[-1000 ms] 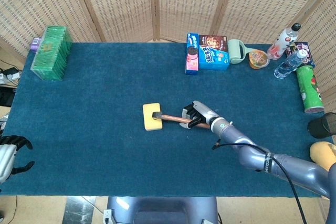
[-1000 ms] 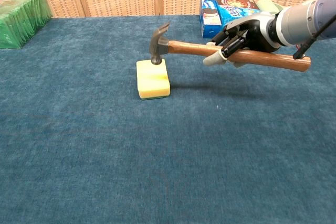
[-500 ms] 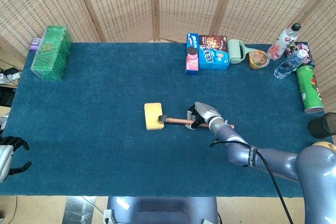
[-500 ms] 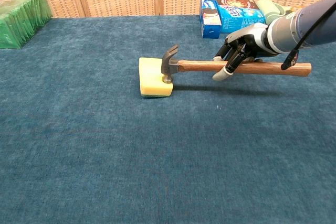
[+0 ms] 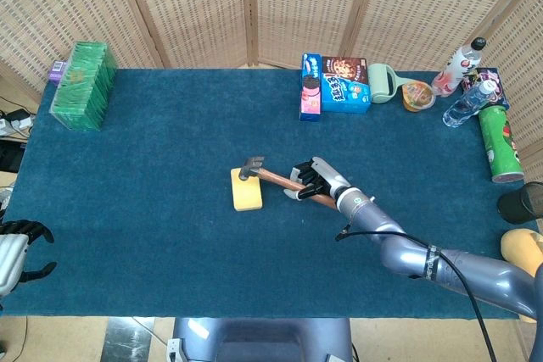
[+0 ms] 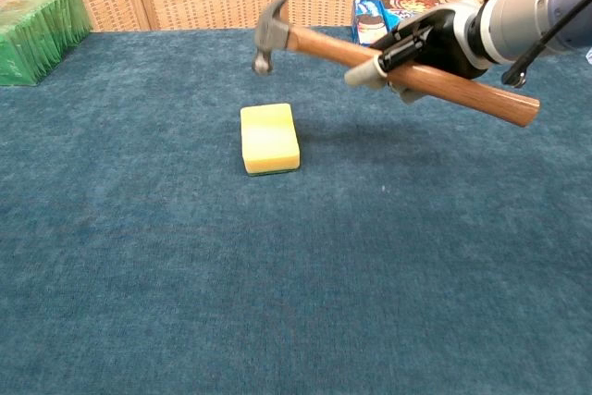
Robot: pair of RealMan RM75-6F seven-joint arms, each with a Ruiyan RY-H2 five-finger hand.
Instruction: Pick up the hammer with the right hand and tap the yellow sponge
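i see the hammer (image 6: pixel 388 62) off the table, gripped around its brown wooden handle by my right hand (image 6: pixel 416 48). its dark metal head is raised and tilted up toward the far edge, hanging above the sponge (image 6: pixel 269 139) and clear of it, while the handle slopes down toward the right edge. the yellow sponge is a flat rectangular block with a thin green layer underneath, lying flat on the blue table covering near the middle of the table, its long side running from the near edge toward the far edge. from overhead the hammer (image 5: pixel 276 177) head sits over the sponge's (image 5: pixel 247 192) far end.
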